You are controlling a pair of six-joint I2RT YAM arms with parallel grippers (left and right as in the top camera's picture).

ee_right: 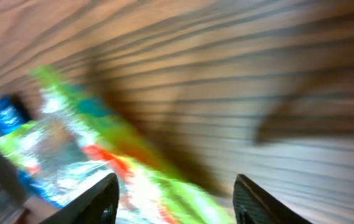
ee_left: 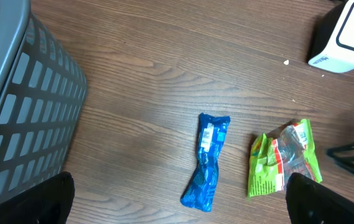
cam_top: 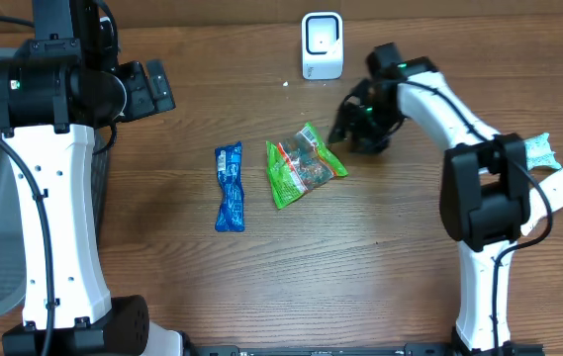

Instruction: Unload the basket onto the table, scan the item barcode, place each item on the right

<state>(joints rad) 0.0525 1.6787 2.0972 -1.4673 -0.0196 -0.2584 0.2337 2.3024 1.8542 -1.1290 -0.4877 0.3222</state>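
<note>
The right gripper (cam_top: 346, 127) stands partly open, its jaws apart with nothing clamped between them; it hangs low over the desk (cam_top: 360, 257), just beside the right edge of the green packet (cam_top: 304, 165); the right wrist view is badly blurred, so whether a jaw tip touches the packet cannot be told. The left gripper (cam_top: 150, 87) is spread wide and empty, held high above the desk's far left part, well apart from both packets.

The green packet lies flat near the middle of the desk, below and a little left of the scanner (cam_top: 322, 44); it is a crinkled, glossy film pouch, bright green at its ends with a clear, silvery window and red print across the middle, its outline irregular and rumpled. Just to its left, apart from it, lies the blue packet (cam_top: 229, 186); a long, narrow wrapper of shiny blue foil, pinched and twisted at the waist, with a small white label near its upper end. The scanner is a small upright block of smooth white plastic with rounded corners and a dark-framed window on its face; it stands at the far edge. The desk is brown wood with a plain streaked grain. A grey plastic basket (ee_left: 33, 112) with a grid of square openings stands at the left side.
</note>
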